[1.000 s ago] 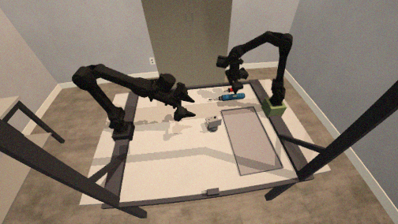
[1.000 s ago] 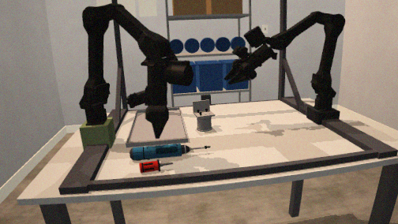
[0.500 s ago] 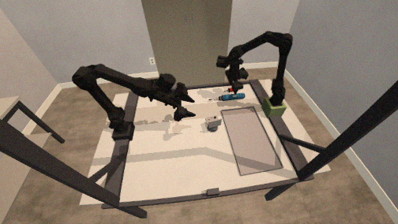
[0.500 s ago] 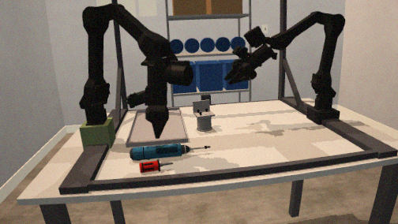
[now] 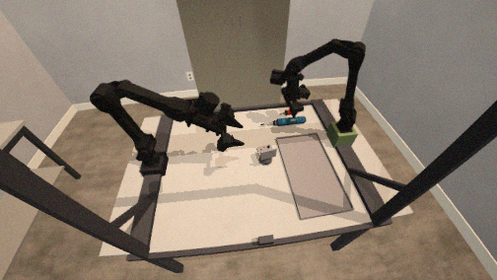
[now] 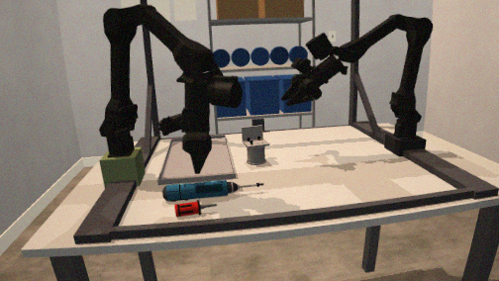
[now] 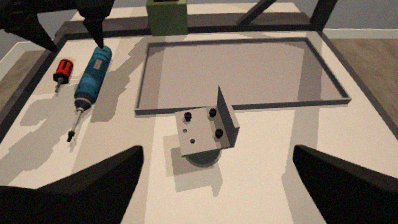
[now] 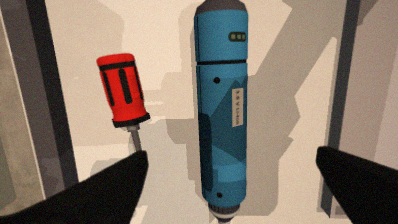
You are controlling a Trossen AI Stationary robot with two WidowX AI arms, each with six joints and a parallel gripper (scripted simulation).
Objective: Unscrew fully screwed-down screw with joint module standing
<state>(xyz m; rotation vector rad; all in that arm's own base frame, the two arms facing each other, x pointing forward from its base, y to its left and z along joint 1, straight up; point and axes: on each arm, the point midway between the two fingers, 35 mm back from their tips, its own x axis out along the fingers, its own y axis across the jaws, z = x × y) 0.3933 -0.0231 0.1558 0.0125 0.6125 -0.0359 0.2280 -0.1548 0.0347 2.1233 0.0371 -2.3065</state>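
Note:
The joint module [image 5: 266,154] stands upright near the table's middle, a grey cylinder with an angled bracket on top. It also shows in the exterior view [image 6: 255,145]. In the left wrist view [image 7: 206,132] three dark screw heads show on the bracket plate. The electric screwdriver [image 8: 222,110] [image 6: 198,189], blue, lies flat on the table, with a red-handled screwdriver [image 8: 122,95] beside it. My right gripper [image 6: 198,158] hangs open straight above the electric screwdriver, apart from it. My left gripper [image 6: 297,94] is open and empty, raised above and to the side of the module.
A grey framed mat [image 5: 313,173] lies next to the module. The right arm's green base block [image 5: 341,134] stands at the table's edge. A dark raised rail [image 6: 297,215] runs around the work area.

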